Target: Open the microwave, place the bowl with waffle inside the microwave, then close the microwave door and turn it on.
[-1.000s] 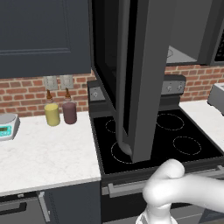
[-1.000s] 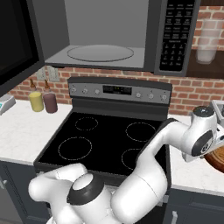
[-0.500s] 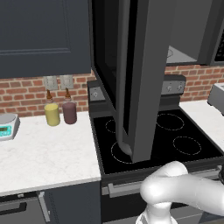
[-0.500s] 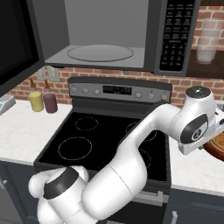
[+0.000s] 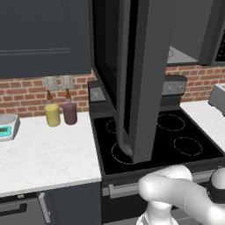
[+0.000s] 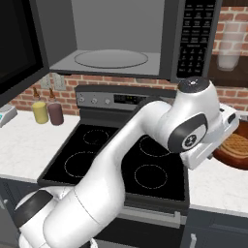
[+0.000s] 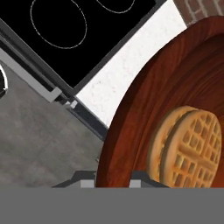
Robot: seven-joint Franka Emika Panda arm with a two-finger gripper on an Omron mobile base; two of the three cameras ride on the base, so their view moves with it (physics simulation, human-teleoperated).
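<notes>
The bowl is seen right up against the hand camera, dark reddish-brown and glossy, its rim arching across the hand view. Two round waffles are seen stacked inside it, leaning against the inner wall. The gripper is placed at the bowl's near rim, with one small grey fingertip outside the rim and the other inside; the rim appears to be pinched between the narrowly set jaws, though the contact itself is cut off at the frame's lower edge.

In the right base view, the bowl is held up above the white counter just to the right of the stove, partly hidden behind the white hand, which is raised, holding it by its left side.

The stove's black glass top with four ringed burners is seen just beyond the arm, and its grey control panel stands at the back.

To the left of the stove, a yellow bottle and a purple bottle are set side by side near the brick wall, with a small scale farther left.

Above the stove, the microwave is mounted with its pale interior and round turntable plate exposed. The microwave door is swung wide open to the left. A keypad occupies the microwave's right side.
</notes>
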